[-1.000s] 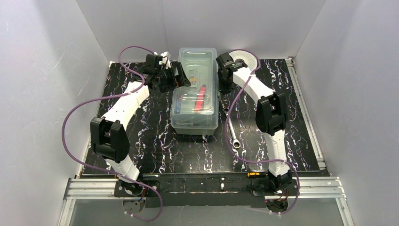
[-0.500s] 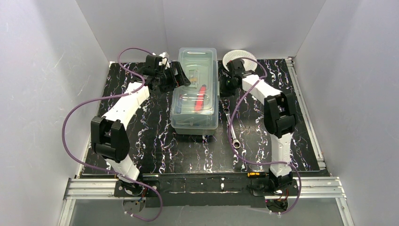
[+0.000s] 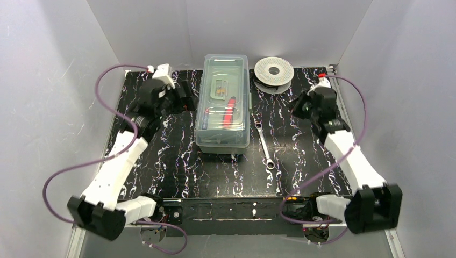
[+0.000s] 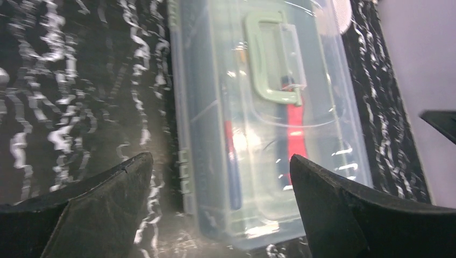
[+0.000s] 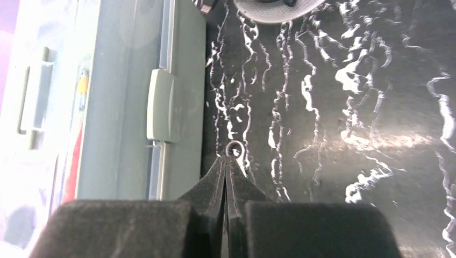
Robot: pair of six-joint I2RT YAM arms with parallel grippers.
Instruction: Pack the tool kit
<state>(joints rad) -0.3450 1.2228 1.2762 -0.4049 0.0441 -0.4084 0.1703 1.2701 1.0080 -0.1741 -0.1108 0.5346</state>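
The tool kit [image 3: 223, 105] is a clear-lidded box on a pale green base, standing in the middle of the table with its lid down. Red and blue tools show through the lid [image 4: 279, 91], under its green handle. A green latch [image 5: 160, 105] sits on its right side. A silver wrench [image 3: 266, 146] lies on the table just right of the box; its ring end [image 5: 234, 149] shows beyond my right fingertips. My left gripper [image 3: 184, 95] [image 4: 220, 157] is wide open and empty, left of the box. My right gripper [image 3: 297, 107] [image 5: 227, 160] is shut and empty, right of the box.
A round white wire spool [image 3: 274, 69] lies at the back, right of the box, and its edge shows in the right wrist view [image 5: 274, 8]. White walls close in the black marbled table [image 3: 177, 161] on three sides. A small yellow-handled tool [image 3: 293, 199] lies by the right arm's base.
Both arms have pulled away from the box, the left one to the left and the right one to the right, uncovering the spool. The box and the wrench have not moved.
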